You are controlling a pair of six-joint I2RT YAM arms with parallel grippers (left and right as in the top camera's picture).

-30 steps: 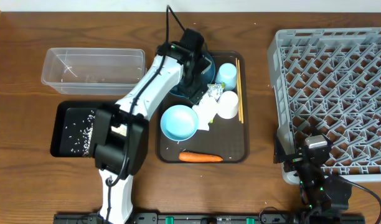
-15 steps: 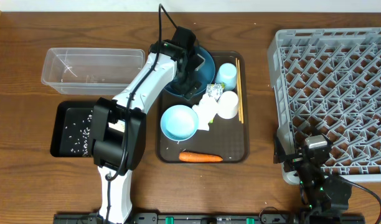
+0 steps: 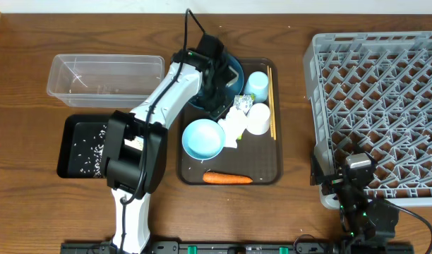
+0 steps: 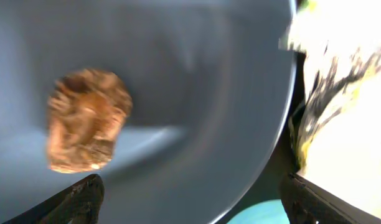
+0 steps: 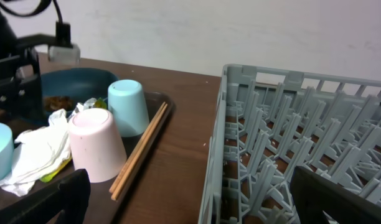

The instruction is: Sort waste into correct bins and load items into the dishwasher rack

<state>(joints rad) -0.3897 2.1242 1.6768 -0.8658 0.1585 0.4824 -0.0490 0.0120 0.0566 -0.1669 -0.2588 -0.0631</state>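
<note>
Heads-up: left gripper (image 4: 197, 208) has its jaws spread wide with nothing between them, over the rim of the large dark blue bowl (image 4: 197, 93). The brown food lump (image 4: 84, 121) sits on the bowl floor at about 10 o'clock from the jaw gap. It is lined up with one fingertip (image 4: 84, 196), not centred.

- Risk 1: closing from this pose probably misses, or just shoves the lump along the slick bowl. Re-centre first.
- Risk 2: the lump looks soft, so a hard pinch may crumble it and leave bits behind.
- Risk 3: the wrapper (image 3: 242, 104) and crumpled napkins (image 3: 234, 127) lie just beside the bowl rim at 4 o'clock. A finger could snag them or tip the bowl.

Overhead, the bowl is at 11 o'clock on the brown tray (image 3: 265, 169).

- Risk 4: the black tray (image 3: 71, 152), already holding rice grains (image 3: 96, 148), is off at 8 o'clock, across bare table. A weak grip drops the lump en route.

Right gripper (image 5: 190, 208) also has its jaws spread and empty. It is parked by the dishwasher rack (image 3: 378, 106) at 4 o'clock, well apart from the tray, so no clash risk.
</note>
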